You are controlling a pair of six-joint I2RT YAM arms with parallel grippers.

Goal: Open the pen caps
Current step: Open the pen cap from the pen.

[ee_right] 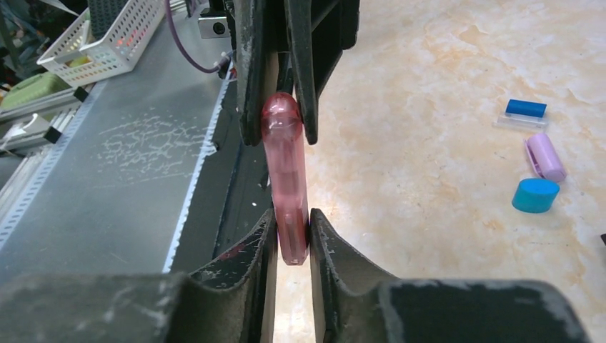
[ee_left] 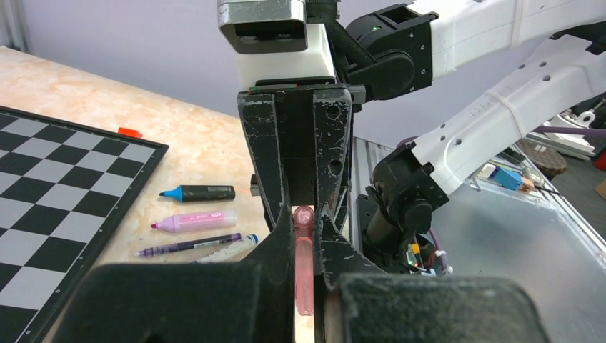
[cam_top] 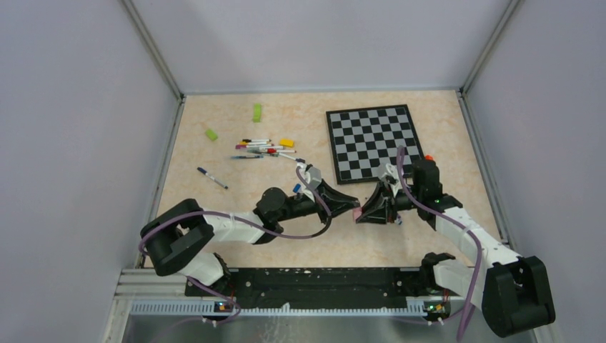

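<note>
Your pink pen (ee_right: 284, 157) hangs in the air over the front middle of the bench (cam_top: 371, 246), pinched at both ends. The left end effector (ee_left: 306, 239) is closed tight on one end and the right end effector (ee_right: 291, 221) is clamped on the other, tips facing each other. The pen's long axis runs roughly up and down, so any pull should follow that line, the left arm drawing up and the right arm down. You can't tell which end is the cap. Markers and green and yellow blocks lie to the left; the chessboard (cam_top: 371, 143) sits just behind the right arm.
</note>
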